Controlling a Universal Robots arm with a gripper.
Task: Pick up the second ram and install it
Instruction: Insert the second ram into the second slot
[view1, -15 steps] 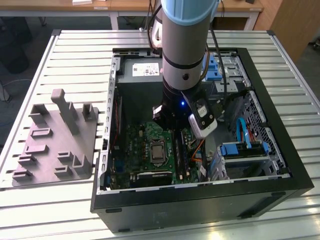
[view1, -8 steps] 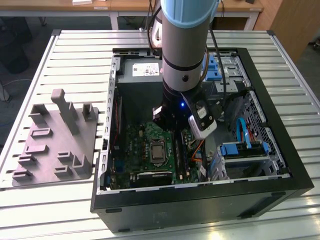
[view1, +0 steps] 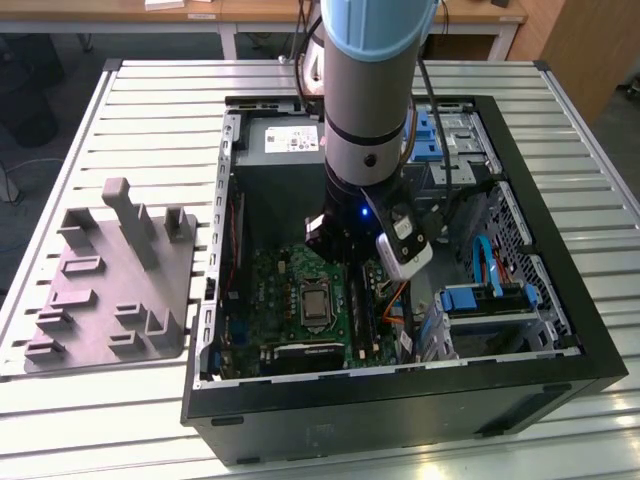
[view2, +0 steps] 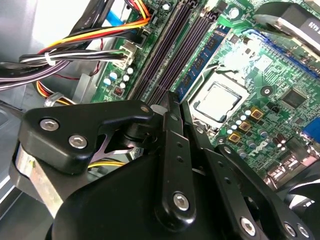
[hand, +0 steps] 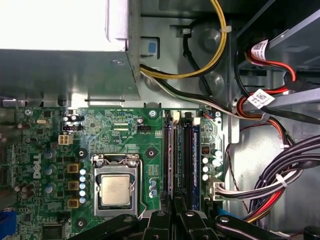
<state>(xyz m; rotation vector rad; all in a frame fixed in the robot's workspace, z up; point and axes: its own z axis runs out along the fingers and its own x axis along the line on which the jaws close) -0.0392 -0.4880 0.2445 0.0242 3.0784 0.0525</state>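
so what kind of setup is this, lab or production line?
Looks like a lab or workshop bench: an open PC case on a slatted metal table, a grey fixture block beside it, wooden desks behind.

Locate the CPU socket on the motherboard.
In the exterior view the CPU socket sits mid-motherboard, on the view's left of the RAM slots, below the gripper.

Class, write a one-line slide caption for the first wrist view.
Black gripper poised over the dark memory slots of the green motherboard, beside the silver square processor.
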